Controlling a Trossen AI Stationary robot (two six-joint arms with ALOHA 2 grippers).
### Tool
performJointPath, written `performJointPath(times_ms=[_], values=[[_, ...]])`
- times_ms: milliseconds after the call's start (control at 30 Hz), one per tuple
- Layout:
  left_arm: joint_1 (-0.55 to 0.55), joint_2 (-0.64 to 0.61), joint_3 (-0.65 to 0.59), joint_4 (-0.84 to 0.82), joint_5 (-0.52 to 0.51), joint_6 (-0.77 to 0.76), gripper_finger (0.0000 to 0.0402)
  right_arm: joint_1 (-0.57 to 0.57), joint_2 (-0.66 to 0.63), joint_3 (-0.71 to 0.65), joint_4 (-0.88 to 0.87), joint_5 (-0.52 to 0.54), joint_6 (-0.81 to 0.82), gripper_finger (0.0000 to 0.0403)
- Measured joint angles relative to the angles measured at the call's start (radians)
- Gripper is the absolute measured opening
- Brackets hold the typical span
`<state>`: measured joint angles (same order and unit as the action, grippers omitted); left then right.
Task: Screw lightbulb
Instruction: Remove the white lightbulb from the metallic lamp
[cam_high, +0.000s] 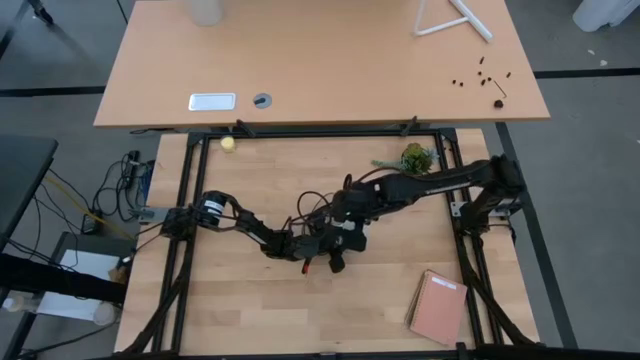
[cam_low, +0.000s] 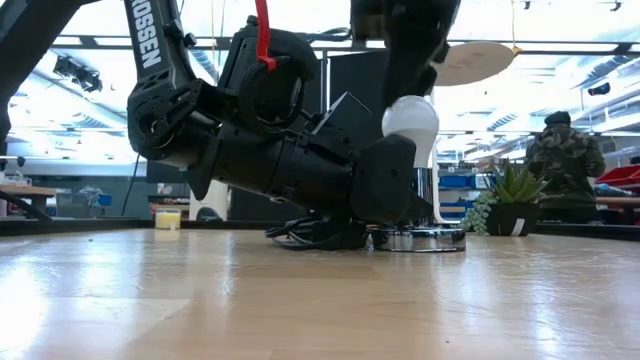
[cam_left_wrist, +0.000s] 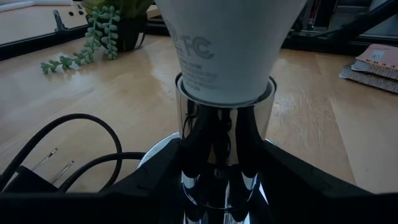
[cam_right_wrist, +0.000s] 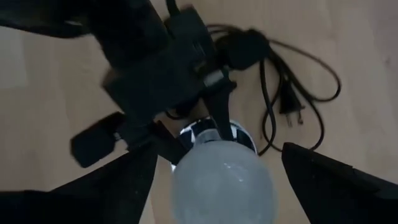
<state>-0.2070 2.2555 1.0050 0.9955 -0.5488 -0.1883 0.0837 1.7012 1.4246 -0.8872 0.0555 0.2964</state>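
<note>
The white lightbulb (cam_low: 411, 118) stands upright with its base in the chrome socket stem (cam_left_wrist: 219, 146). The stem rises from a round silver disc (cam_low: 430, 239) resting on the table. My left gripper (cam_high: 322, 244) reaches in level from the left and is shut on that stem. My right gripper (cam_high: 346, 220) hangs just above the bulb, pointing down and open. Its fingers (cam_right_wrist: 106, 186) stand on either side of the bulb (cam_right_wrist: 222, 180), clear of it. The high view hides the bulb under the right gripper. My left gripper pinches the socket's chrome stem (cam_left_wrist: 186, 155) between its two fingers (cam_left_wrist: 146, 183), just below the bulb's neck. The fingers come in nearly level from the table's left. The socket stands upright with its disc on the table and the bulb in its top.
The socket's black cord and plug (cam_right_wrist: 292, 93) lie coiled on the wood beside the disc. A potted plant (cam_high: 415, 157) stands at the back right. A pink notebook (cam_high: 437, 307) lies at the front right, and a small yellowish cylinder (cam_high: 229, 144) at the back left.
</note>
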Motion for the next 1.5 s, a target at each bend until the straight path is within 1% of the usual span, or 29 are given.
performJointPath(times_ms=[133, 267, 400, 667, 800, 933, 1033, 1167, 1500], values=[[0.0, 0.0, 0.0, 0.0, -0.001, 0.0, 0.0198, 0.011, -0.056, -0.001, 0.007, 0.013, -0.04, 0.0356], [0.0, 0.0, 0.0, 0.003, -0.002, 0.0, 0.0198, 0.035, -0.118, -0.049, 0.069, 0.043, -0.091, 0.0355], [0.0, 0.0, 0.0, 0.004, -0.003, 0.0, 0.0198, 0.043, -0.197, -0.155, 0.194, 0.05, -0.11, 0.0356], [0.0, 0.0, 0.0, 0.008, -0.003, 0.0, 0.0198, 0.045, -0.38, -0.416, 0.461, 0.058, -0.087, 0.0353], [0.0, 0.0, -0.001, 0.023, -0.003, 0.0, 0.0198, 0.049, -0.462, -0.521, 0.523, 0.093, -0.046, 0.035], [0.0, 0.0, -0.001, 0.029, -0.004, 0.0, 0.0198, 0.054, -0.532, -0.597, 0.568, 0.158, -0.028, 0.035], [0.0, 0.0, -0.001, 0.032, -0.003, 0.0, 0.0198, 0.057, -0.573, -0.646, 0.617, 0.163, -0.006, 0.0349], [0.0, 0.0, -0.001, 0.035, -0.003, 0.0, 0.0198, 0.058, -0.605, -0.687, 0.689, 0.164, 0.011, 0.0348], [0.0, 0.0, -0.001, 0.034, -0.004, 0.0, 0.0198, 0.1, -0.608, -0.688, 0.706, 0.156, 0.018, 0.035]])
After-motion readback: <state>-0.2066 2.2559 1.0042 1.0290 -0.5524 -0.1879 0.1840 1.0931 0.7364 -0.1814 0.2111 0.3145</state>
